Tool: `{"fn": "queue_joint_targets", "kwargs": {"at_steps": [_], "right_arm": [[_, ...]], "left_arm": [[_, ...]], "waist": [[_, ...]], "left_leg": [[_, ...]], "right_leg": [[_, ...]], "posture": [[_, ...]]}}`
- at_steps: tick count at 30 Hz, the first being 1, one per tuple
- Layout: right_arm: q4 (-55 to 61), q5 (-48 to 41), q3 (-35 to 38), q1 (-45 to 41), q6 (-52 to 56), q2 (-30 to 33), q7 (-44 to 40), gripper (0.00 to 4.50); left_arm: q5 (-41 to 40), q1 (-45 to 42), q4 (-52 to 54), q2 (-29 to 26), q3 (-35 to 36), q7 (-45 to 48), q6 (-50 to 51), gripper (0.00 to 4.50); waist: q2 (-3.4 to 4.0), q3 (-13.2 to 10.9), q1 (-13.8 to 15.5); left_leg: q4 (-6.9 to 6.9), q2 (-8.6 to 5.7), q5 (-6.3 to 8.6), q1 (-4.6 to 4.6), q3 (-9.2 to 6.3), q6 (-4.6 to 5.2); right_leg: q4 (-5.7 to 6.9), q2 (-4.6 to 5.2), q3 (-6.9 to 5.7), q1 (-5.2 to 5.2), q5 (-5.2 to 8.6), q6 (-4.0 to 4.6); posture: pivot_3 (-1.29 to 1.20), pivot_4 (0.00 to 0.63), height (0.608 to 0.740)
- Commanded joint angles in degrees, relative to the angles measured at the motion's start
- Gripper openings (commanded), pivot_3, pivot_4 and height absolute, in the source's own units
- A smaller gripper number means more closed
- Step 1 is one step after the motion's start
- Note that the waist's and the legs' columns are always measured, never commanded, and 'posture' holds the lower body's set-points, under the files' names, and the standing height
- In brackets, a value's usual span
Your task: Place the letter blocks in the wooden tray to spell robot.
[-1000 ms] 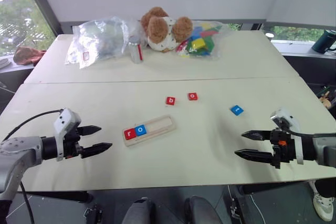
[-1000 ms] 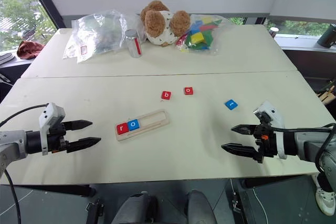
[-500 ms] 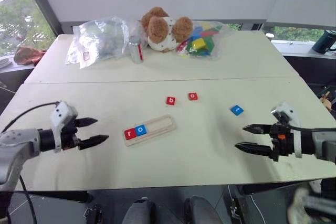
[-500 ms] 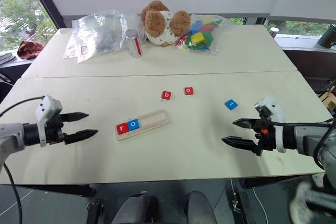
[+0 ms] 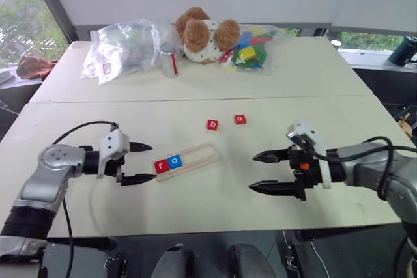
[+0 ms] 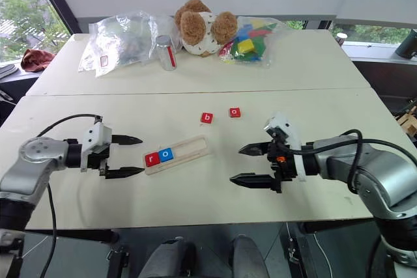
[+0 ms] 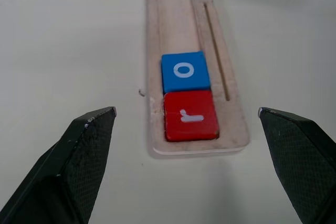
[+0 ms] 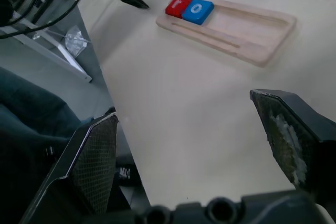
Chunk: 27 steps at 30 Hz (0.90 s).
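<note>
The wooden tray (image 5: 199, 156) lies slanted near the table's middle. A red "r" tile (image 5: 161, 166) and a blue "o" tile (image 5: 174, 161) sit side by side at its left end. Beyond the tray, a red "b" tile (image 5: 212, 125) and a red "o" tile (image 5: 240, 120) lie loose on the table. My left gripper (image 5: 151, 162) is open just left of the tray's left end, pointing along it, with the "r" tile (image 7: 190, 115) straight ahead. To the right of the tray my right gripper (image 5: 253, 172) is open and empty, pointing left toward the tray (image 8: 252, 30).
At the table's far side are a teddy bear (image 5: 202, 34), a clear bag of coloured blocks (image 5: 251, 47), another clear plastic bag (image 5: 124, 47) and a small can (image 5: 169, 62). A seam (image 5: 98, 101) runs across the table. The front edge is close below both grippers.
Both open grippers moved inward. The left one went right, up to the tray's left end. The right one swung left and now covers the spot where a blue tile lay.
</note>
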<state>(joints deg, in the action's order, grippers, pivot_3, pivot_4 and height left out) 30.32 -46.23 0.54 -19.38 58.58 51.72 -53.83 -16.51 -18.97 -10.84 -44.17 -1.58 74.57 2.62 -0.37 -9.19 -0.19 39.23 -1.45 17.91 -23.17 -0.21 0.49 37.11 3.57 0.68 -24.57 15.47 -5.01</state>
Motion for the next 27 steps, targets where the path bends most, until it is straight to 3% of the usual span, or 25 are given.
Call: {"fn": "queue_joint_targets", "kwargs": {"at_steps": [1, 13, 14, 18, 22, 27], "right_arm": [[1.9, -0.3, 0.6, -0.5, -0.4, -0.3, 1.3, 4.37], [0.9, 0.6, 1.8, 0.4, -0.9, -0.4, 4.3, 4.37], [0.8, 0.6, 1.8, 0.4, -1.0, -0.4, 4.5, 4.50], [1.0, 0.0, 2.6, 0.9, -0.6, 0.0, 4.9, 4.50], [0.6, 0.0, 4.6, 2.4, -0.4, 0.2, 6.2, 4.50], [-1.6, 1.9, 8.1, 4.7, -1.2, 0.5, 8.8, 4.50]], "left_arm": [[3.1, -0.6, -2.3, 1.7, -1.1, -2.0, -5.4, 4.50], [8.0, 1.3, -6.4, 4.4, -4.9, -3.3, -10.2, 4.50], [8.0, 1.1, -7.0, 4.6, -5.0, -3.4, -10.6, 3.90], [7.5, 0.5, -8.1, 4.6, -4.8, -3.1, -10.7, 2.46], [8.7, -3.1, -10.5, 3.6, -5.7, -1.3, -13.0, 2.44], [9.5, -13.7, -17.9, 5.5, -9.0, 5.5, -17.0, 2.44]], "waist": [[-0.01, 0.0, 0.0], [0.02, 0.0, -0.2], [0.02, 0.0, -0.2], [0.03, 0.1, 0.6], [0.02, 0.1, 1.0], [0.00, 0.1, 1.0]], "left_leg": [[0.00, 0.00, 0.00, 0.00, 0.00, 0.00], [0.01, 0.00, -0.01, 0.07, -0.01, 0.01], [0.01, 0.00, -0.01, 0.11, -0.01, 0.01], [0.01, 0.00, -0.01, 0.41, -0.01, 0.01], [-0.02, 0.02, 0.00, 0.72, -0.01, 0.02], [0.01, 0.00, 0.00, 0.69, -0.03, 0.02]], "right_leg": [[0.00, 0.00, 0.00, 0.00, 0.00, 0.00], [0.10, -0.02, -0.02, 0.02, 0.00, -0.01], [0.10, -0.02, -0.02, 0.07, 0.00, -0.01], [0.11, -0.01, 0.00, 0.37, 0.00, -0.01], [0.09, -0.01, 0.00, 0.66, 0.00, 0.01], [0.08, -0.01, -0.01, 0.69, 0.00, 0.00]], "posture": [[0.00, 0.150, 0.740], [0.00, 0.150, 0.740], [0.00, 0.150, 0.740], [0.00, 0.150, 0.740], [0.00, 0.150, 0.740], [0.00, 0.150, 0.740]]}}
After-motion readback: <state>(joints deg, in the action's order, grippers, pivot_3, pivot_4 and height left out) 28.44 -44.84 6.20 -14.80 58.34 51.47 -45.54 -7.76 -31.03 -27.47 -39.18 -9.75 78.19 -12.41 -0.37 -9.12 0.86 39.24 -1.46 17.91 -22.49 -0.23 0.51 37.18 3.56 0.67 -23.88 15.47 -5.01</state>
